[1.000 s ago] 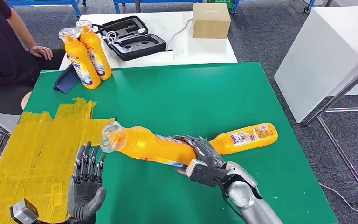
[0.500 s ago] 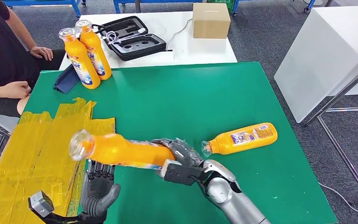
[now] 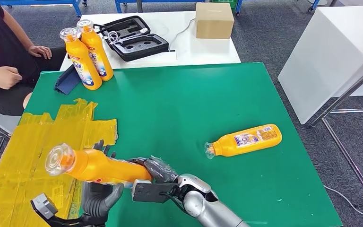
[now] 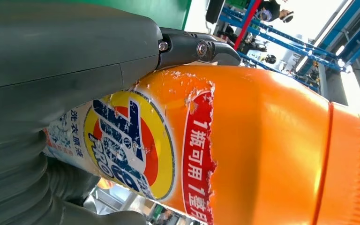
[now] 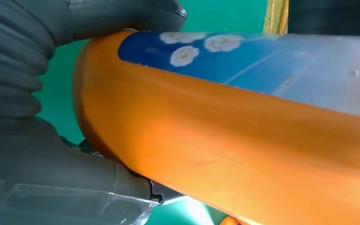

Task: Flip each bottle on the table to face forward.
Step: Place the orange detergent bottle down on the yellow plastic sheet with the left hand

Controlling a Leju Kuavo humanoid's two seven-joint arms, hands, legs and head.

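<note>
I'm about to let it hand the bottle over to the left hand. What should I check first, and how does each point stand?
1. Right hand grips the held orange detergent bottle: ok.
2. Left hand under that bottle: ok.
3. Left hand's grip closed: cannot tell.
4. Second orange bottle lying on the green table apart from both arms: ok.
5. Two upright orange bottles out of the way: ok.
6. Seated person's hand off the green table: ok.

Four orange detergent bottles. Held bottle (image 3: pixel 99 165): lifted off the green table at about 7 o'clock, near horizontal, clear cap toward 9 o'clock, worn blue-yellow-red label. Lying bottle (image 3: pixel 246 140): on its side at 4 o'clock, cap toward 9 o'clock, back label up. Two upright bottles (image 3: pixel 87 52) at 11 o'clock, touching side by side, front labels visible.
</note>
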